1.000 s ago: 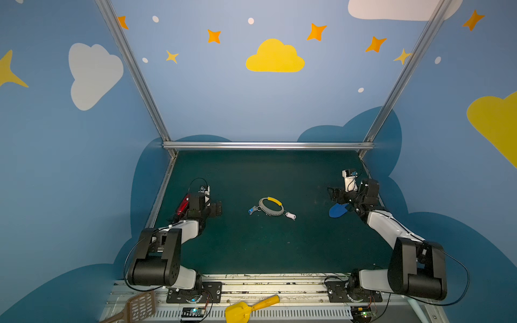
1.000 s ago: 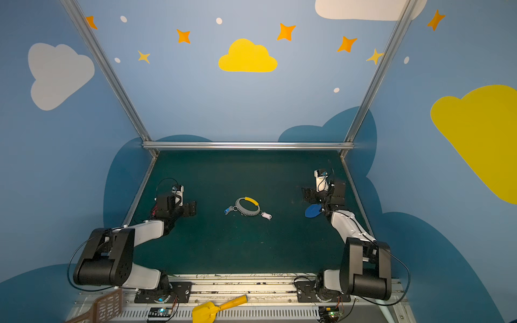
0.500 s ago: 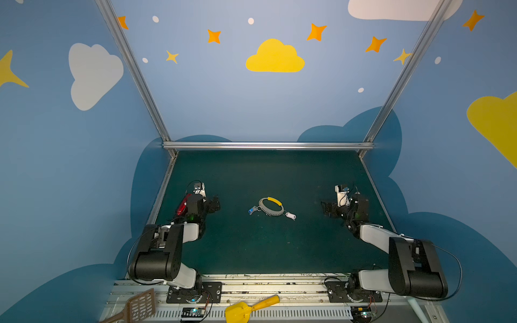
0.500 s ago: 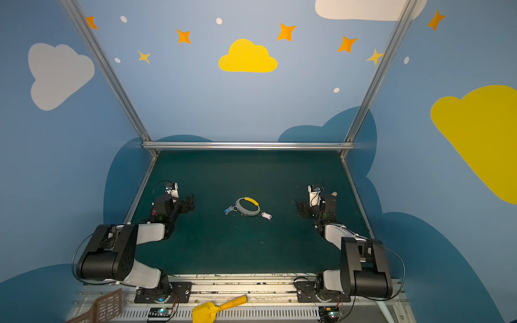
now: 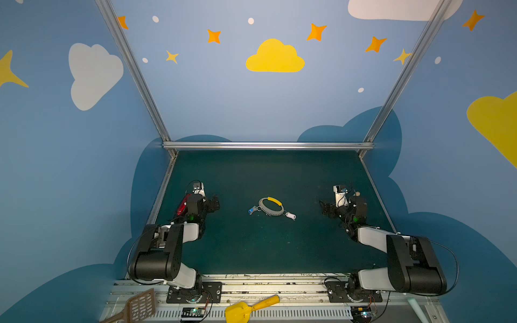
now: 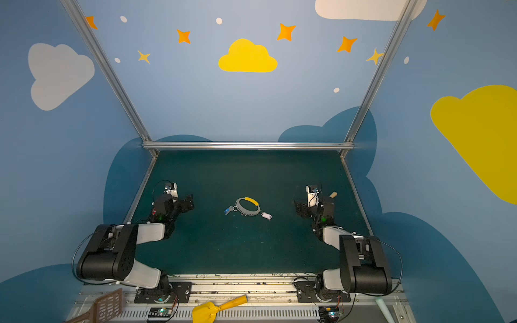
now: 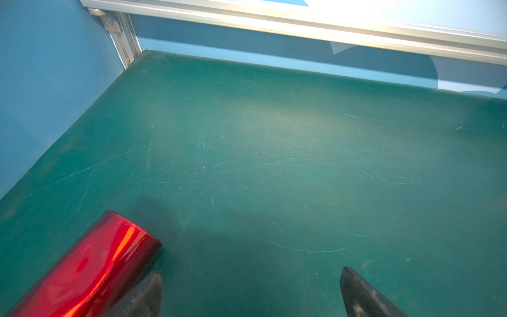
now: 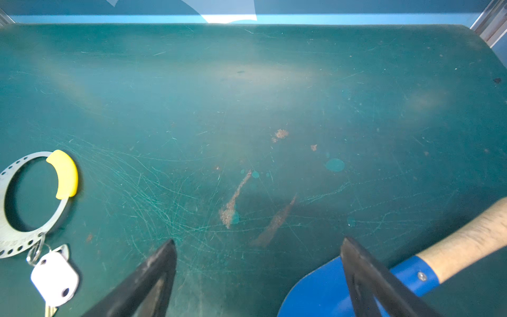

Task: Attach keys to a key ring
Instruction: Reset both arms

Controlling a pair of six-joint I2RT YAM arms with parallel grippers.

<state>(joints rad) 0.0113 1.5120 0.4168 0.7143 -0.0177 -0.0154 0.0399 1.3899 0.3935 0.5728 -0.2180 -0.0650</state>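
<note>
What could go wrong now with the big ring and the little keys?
The right gripper, jaws open, has one jaw over the blue scoop with a wooden handle; moving, it might drag it.
The left gripper, also open, sits beside the shiny red tube-shaped gadget and could nudge it.
Whether the tiny blue-tagged silver key is hooked to the grey holed hoop with a yellow sleeve is unclear.

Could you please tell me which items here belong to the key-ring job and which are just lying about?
For the job: key ring, blue-tagged key, white fob.
Lying about: red gadget, blue trowel, yellow scoop, brown slotted spatula.
</note>
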